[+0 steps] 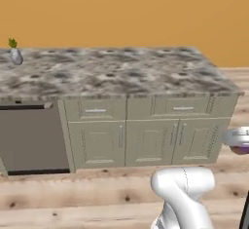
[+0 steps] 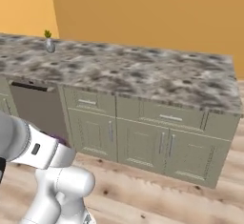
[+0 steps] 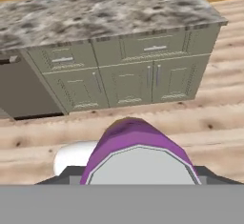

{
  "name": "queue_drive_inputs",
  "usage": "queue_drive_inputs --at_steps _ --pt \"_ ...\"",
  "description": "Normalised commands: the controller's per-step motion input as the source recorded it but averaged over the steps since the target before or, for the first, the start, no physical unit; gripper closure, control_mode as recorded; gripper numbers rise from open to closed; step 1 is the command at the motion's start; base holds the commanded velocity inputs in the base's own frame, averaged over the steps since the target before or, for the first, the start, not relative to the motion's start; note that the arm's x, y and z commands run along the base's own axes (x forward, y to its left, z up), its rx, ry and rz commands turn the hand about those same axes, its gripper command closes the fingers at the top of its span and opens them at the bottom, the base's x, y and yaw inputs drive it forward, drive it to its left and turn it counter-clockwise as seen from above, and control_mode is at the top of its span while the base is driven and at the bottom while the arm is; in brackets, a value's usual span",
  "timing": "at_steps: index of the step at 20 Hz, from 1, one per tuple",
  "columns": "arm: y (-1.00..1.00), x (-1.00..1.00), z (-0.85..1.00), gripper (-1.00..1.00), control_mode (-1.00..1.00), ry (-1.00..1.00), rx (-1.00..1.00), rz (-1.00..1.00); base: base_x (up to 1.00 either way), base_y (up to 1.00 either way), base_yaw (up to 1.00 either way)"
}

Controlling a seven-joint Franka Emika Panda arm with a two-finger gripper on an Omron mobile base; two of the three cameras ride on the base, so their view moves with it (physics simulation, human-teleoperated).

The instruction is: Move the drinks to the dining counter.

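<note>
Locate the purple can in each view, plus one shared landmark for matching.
Left base view: purple can at right edge, mid-height.
Right base view: purple sliver behind the arm, lower left.
Hand view: can bottom centre, silver top facing camera.
Shared landmark: dining counter.

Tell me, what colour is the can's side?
Purple-pink, under a silver top; the short metal can shows best in the hand view.

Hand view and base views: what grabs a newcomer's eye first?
The purple can with its silver top looms large at the bottom of the hand view, apparently held in the end effector. Ahead stands the long dining counter, marbled stone over pale green cabinet doors, against an orange wall. A small grey vase sits at its far left end.
</note>
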Motion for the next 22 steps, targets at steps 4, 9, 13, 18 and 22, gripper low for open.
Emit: queue_drive_inputs --at_steps 4,9,13,18,22 --pt "0.00 0.00 0.00 1.00 1.00 0.00 0.00 0.00 1.00 0.00 0.42" --pt "0.00 0.00 0.00 1.00 1.00 0.00 0.00 0.00 1.00 0.00 0.13" --pt "0.00 0.00 0.00 1.00 1.00 0.00 0.00 0.00 1.00 0.00 -0.01" --pt "0.00 0.00 0.00 1.00 1.00 0.00 0.00 0.00 1.00 0.11 -0.06" --pt "0.00 0.00 0.00 1.00 1.00 0.00 0.00 0.00 1.00 0.27 -0.11"
